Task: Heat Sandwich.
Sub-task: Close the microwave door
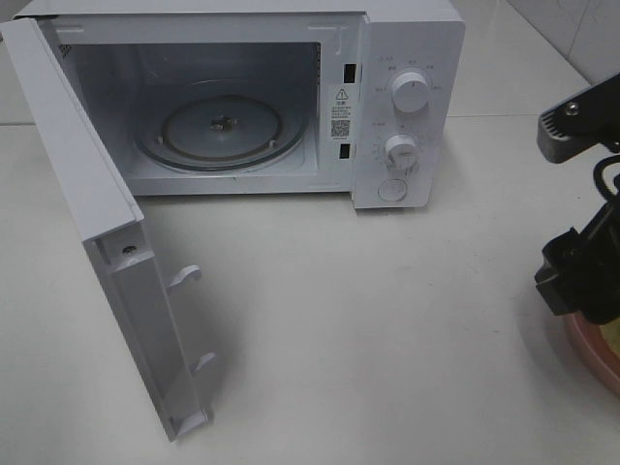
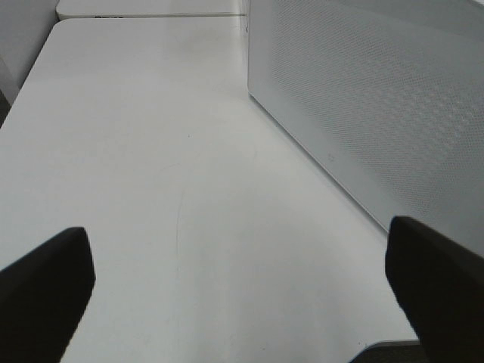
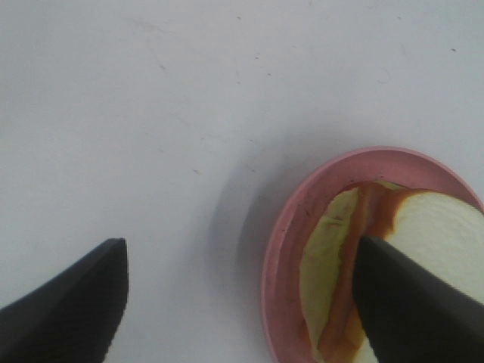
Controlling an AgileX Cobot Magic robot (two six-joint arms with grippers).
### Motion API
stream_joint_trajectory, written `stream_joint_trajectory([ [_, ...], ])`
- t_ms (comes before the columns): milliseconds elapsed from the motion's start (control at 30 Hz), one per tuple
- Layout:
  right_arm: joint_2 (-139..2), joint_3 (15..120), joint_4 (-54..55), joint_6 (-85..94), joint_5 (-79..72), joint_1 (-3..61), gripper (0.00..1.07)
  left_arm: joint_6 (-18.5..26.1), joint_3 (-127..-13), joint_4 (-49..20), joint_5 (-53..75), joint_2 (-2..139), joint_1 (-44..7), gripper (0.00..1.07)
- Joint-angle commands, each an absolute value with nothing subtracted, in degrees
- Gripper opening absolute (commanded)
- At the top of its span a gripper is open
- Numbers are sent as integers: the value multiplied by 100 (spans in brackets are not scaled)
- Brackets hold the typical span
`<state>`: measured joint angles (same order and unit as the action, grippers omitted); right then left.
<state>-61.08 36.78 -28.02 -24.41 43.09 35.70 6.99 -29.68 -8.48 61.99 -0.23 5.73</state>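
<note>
Your right gripper [image 3: 240, 291] is wide open and holds nothing. Look just under it: the sandwich [image 3: 393, 261] lies on the pink plate [image 3: 283, 249], and 1 finger [image 3: 412, 302] hangs over the bread while the other finger is out over the bare bench [image 3: 151, 113]. You cannot tell if that finger touches the bread. Your left gripper [image 2: 242, 291] is wide open too, with only bench below it. The microwave [image 1: 407, 97] door [image 1: 107, 242] is open, just beside that gripper.
</note>
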Motion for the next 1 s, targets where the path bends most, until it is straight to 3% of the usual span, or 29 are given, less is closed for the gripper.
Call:
stream_joint_trajectory([
  [33, -5449, 3696, -1948, -1478, 4418, 3547, 78, 676, -2962, -837, 6154, -143, 539, 100],
  [467, -3890, 4200, -682, -269, 5489, 3547, 78, 676, -2962, -837, 6154, -143, 539, 100],
  [1000, -2601, 4183, -590, -235, 6595, 3529, 78, 676, -2962, -837, 6154, -143, 539, 100],
])
